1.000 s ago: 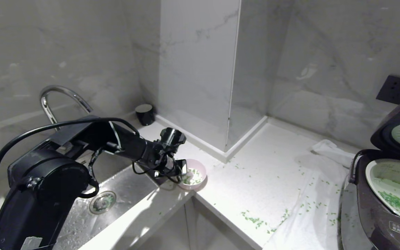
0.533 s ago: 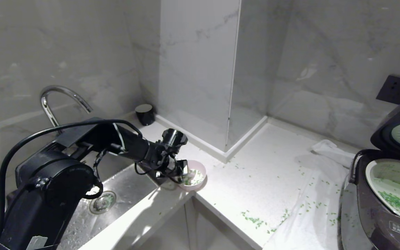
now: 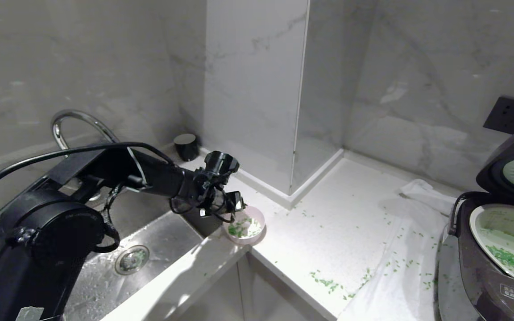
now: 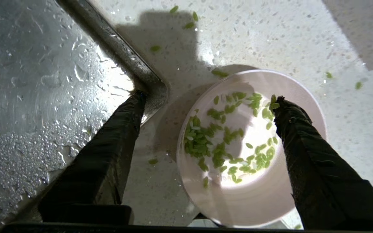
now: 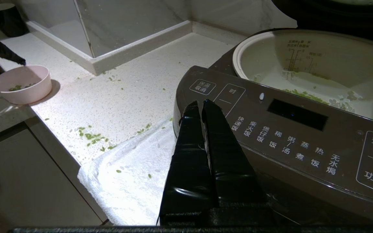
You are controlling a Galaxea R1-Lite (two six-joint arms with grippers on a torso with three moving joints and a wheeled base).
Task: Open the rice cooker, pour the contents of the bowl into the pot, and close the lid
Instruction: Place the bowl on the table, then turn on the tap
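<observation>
The left tool gapes wide over the bowl, seemingly gripping nothing; the right tool is closed.

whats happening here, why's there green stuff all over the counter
The left gripper has its fingers open around the pink bowl, which sits on the counter at the sink's corner with some green bits left in it. The rice cooker stands with its lid up, and its pot holds green bits too. More are scattered over the counter and the white towel. The right gripper is parked, shut, by the cooker's panel.
</observation>
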